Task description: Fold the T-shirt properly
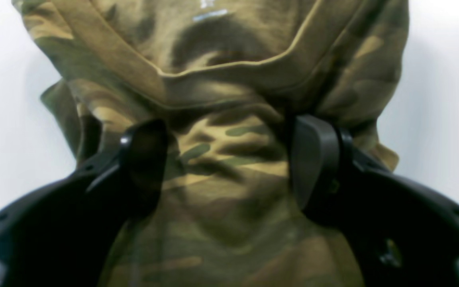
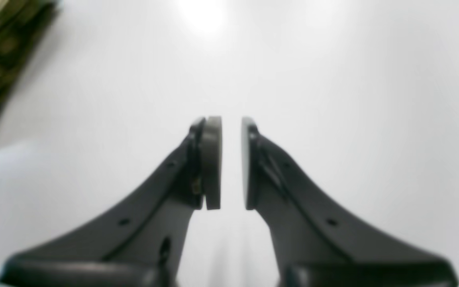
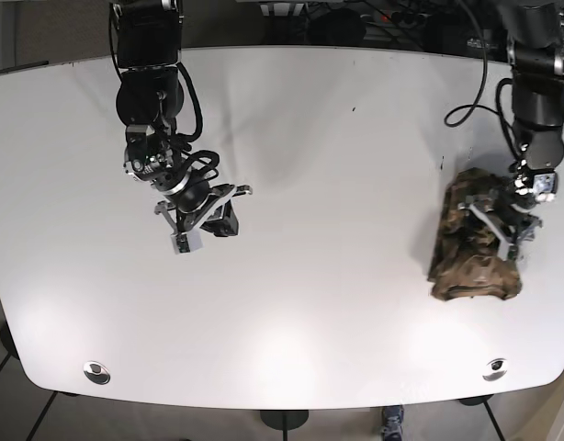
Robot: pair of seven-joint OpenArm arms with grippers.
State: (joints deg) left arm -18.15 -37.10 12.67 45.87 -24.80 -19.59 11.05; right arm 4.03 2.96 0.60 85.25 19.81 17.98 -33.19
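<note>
Base view: T-shirt (image 3: 473, 250) bunched at table (image 3: 337, 138) right edge. Left gripper (image 1: 229, 159) spread wide, straddling cloth, grip unclear. Right gripper (image 2: 231, 163) narrowly parted, empty, well apart.

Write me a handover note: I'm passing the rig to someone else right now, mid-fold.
Left hand: open, fingers either side of a bunch of the camo T-shirt, not clamped.
Right hand: empty, jaws nearly closed with a narrow gap, over bare white table, well away from the shirt.
T-shirt: bunched in a compact pile near the table's edge on the left arm's side.
Done: shirt gathered small.
Left: can't tell whether the fold is neat; check, then withdraw.
</note>
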